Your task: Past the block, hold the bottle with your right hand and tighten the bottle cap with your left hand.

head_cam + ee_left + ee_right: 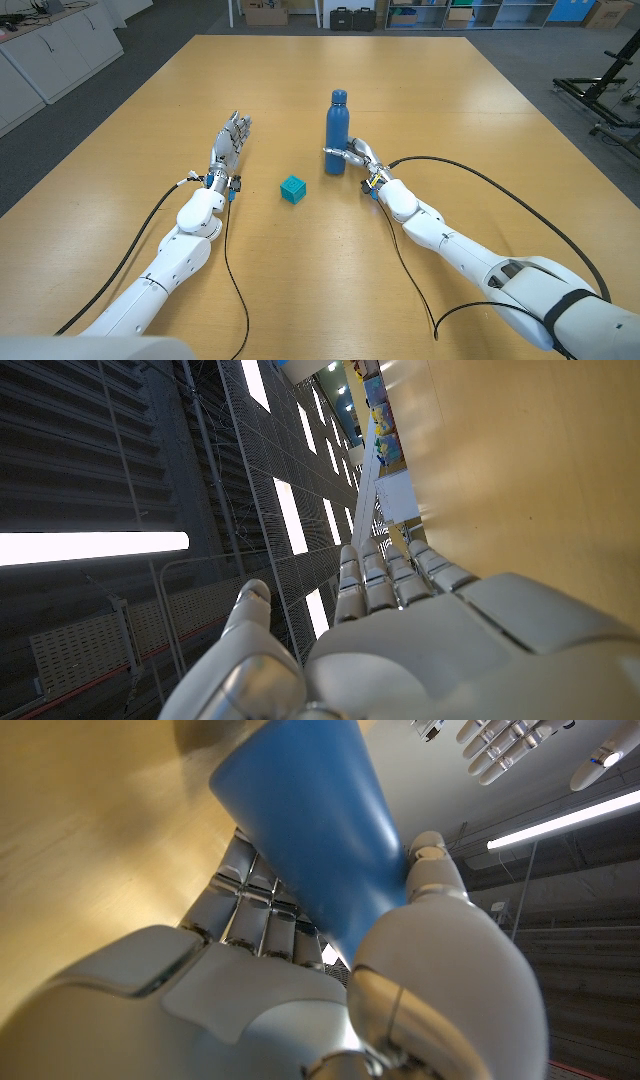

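Standing upright just right of the frame's centre in the head view, the blue bottle (337,135) is being gripped low on its body by the right hand (356,155), which is reaching in from the lower right of the picture. In the right wrist view the fingers (245,898) are wrapping one side of the bottle (315,830) while the thumb (437,870) is pressing the other, so the hold looks firm. The cap (339,97) is sitting on top of the neck, with nothing touching it. A small teal block (292,188) is lying below and to the left of the bottle, near but apart from it. Farther to the left of centre, the left hand (229,143) is waiting with its fingers stretched out and apart, holding nothing; the left wrist view is showing those fingers (385,575) extended over the wooden table (120,150). I judge the holding step to be in place and the tightening step to be not yet begun. The next move is calling for the left hand to be lifting, crossing rightward past the block without knocking it, coming down over the cap, closing around it and twisting while the right hand is keeping the bottle from turning or tipping.
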{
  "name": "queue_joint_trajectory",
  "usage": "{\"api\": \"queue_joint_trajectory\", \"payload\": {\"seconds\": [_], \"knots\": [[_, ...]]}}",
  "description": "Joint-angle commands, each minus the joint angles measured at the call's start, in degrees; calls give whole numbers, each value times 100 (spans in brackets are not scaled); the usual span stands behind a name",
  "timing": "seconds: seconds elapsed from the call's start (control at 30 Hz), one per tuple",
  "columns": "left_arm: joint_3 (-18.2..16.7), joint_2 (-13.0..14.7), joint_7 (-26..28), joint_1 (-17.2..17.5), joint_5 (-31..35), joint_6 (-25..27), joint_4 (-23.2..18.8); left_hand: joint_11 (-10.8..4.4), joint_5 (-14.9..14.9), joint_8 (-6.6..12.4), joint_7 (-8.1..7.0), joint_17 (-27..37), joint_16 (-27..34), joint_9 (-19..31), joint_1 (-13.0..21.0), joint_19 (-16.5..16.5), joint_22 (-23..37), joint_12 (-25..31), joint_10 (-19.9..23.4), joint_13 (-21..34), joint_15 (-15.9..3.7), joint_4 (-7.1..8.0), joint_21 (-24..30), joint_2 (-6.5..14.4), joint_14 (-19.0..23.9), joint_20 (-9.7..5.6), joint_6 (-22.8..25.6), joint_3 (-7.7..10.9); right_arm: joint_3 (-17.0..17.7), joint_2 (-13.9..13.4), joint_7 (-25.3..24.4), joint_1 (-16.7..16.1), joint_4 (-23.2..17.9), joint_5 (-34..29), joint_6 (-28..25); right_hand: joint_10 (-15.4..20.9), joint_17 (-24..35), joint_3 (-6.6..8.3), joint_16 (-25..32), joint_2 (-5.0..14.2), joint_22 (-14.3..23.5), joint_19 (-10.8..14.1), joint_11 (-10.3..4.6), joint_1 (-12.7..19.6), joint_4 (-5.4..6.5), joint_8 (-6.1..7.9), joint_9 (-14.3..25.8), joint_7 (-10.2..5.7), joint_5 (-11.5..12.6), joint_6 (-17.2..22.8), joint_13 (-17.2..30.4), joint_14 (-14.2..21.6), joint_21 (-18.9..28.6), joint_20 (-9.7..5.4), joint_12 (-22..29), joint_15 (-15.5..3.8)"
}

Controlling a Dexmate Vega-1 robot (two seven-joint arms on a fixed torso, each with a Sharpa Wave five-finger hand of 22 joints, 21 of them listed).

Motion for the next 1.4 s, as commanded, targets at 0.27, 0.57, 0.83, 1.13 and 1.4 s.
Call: {"api": "queue_joint_trajectory", "payload": {"seconds": [0.27, 0.57, 0.83, 1.13, 1.4], "knots": [[54, -35, 25, -10, 62, -52, -37, 4, -15, -27, -8, 11, -20, 30, -2, 64, 15, -4, 57, 33, -172, -49, -17, 51, 52, -440, 77, 17, 137, -197, -452, -343, -542, -138, 139, 1792, 153, 840, 154, 981, 206, 477, -1472, 1520, -5, 150, -76, -1347, -105, 1989, 270, 1265, 545, -891, 199, -1584], [7, -1, 93, 172, 103, -180, -180, -5, -16, -30, -25, 11, -16, 31, -1, 92, 15, 0, 96, 34, -174, -51, -11, 55, 84, -444, 100, 22, 265, -475, -468, -708, -1336, -152, -96, 1876, 197, 872, 170, 961, 269, 584, -1382, 1614, 17, 177, -115, -1271, -167, 2033, 362, 1402, 743, -893, 247, -1576], [10, 1, 117, 272, 147, -302, -221, 15, -16, -23, 0, 11, -1, 31, 4, 141, 15, 9, 147, 35, -173, -56, 2, 59, 145, -454, 147, 28, 403, -736, -504, -1107, -2170, -196, -282, 1876, 225, 880, 188, 965, 298, 627, -1360, 1641, 39, 182, -136, -1239, -193, 2040, 411, 1480, 841, -893, 255, -1558], [24, 48, 470, 365, 538, -289, -485, 38, -16, 35, 16, 9, 55, 33, 29, 270, 14, 63, 373, 37, -222, -70, 29, 76, 377, -458, 385, 52, 497, -1036, -495, -1474, -2986, -412, -490, 1899, 246, 893, 179, 945, 328, 635, -1364, 1677, 43, 186, -159, -1231, -214, 2043, 468, 1517, 934, -894, 271, -1546], [94, 181, 850, 392, 964, 149, -890, 4, -17, 93, -13, 13, 125, 37, 23, 487, 15, 145, 700, 40, -241, -69, 77, 82, 686, -425, 647, 65, 528, -1167, -422, -1698, -3494, -515, -640, 1912, 260, 898, 167, 931, 348, 624, -1355, 1689, 51, 190, -175, -1213, -224, 2052, 508, 1531, 996, -887, 280, -1541]]}}
